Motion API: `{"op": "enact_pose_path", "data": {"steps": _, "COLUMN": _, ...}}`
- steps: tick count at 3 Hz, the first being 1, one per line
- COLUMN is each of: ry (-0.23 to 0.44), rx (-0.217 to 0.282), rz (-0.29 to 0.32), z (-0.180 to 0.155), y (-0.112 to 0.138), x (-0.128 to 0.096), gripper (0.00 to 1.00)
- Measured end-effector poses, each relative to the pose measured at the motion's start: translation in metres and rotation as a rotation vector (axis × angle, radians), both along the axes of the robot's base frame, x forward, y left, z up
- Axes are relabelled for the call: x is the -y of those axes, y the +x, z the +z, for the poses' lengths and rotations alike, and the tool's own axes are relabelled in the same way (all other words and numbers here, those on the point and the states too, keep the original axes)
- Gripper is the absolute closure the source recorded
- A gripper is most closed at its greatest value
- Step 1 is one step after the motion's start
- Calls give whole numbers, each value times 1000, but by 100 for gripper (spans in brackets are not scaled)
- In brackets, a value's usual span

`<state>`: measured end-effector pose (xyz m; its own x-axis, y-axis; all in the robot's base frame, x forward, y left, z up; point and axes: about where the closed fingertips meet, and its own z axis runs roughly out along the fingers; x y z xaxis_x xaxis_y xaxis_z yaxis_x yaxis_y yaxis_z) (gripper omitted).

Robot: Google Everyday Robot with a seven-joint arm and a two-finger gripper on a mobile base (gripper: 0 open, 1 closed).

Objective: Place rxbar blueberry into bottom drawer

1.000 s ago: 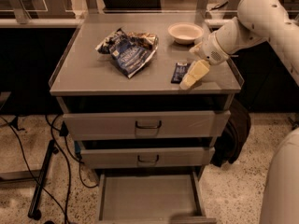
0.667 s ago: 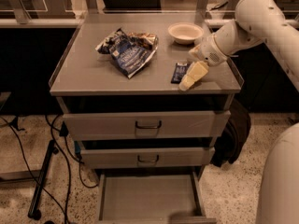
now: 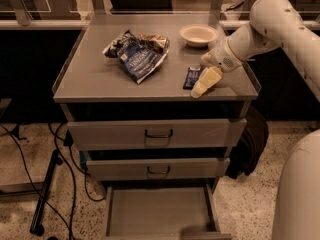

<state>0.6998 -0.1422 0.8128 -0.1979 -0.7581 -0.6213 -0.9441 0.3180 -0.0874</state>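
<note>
Matt grey metal is shown by the tabletop (image 3: pixel 90 79) and bottom drawer (image 3: pixel 157 211), smooth pale plastic by the tool (image 3: pixel 202 84) just beside the rxbar blueberry (image 3: pixel 191 77).

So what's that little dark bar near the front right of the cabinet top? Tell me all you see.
The rxbar blueberry is a small, flat, dark navy rectangle with faint pale print, seemingly a wrapped bar. It lies flat on the grey cabinet top, nearer the front than the white bowl. The gripper rests against or just beside its right edge as pictured; contact can't be judged.
</note>
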Motion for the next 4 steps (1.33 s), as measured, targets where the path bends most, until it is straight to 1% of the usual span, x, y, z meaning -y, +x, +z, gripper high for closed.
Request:
{"op": "enact_pose_path", "data": {"steps": 1, "ry": -1, "rx": -4, "rz": -2, "z": -1, "y": -1, "x": 0, "gripper": 18}}
{"op": "enact_pose_path", "data": {"steps": 2, "ry": -1, "rx": -8, "rz": -2, "z": -2, "y": -1, "x": 1, "gripper": 32}}
{"op": "enact_pose_path", "data": {"steps": 4, "ry": -3, "rx": -13, "rz": -2, "z": -2, "y": -2, "x": 1, "gripper": 79}}
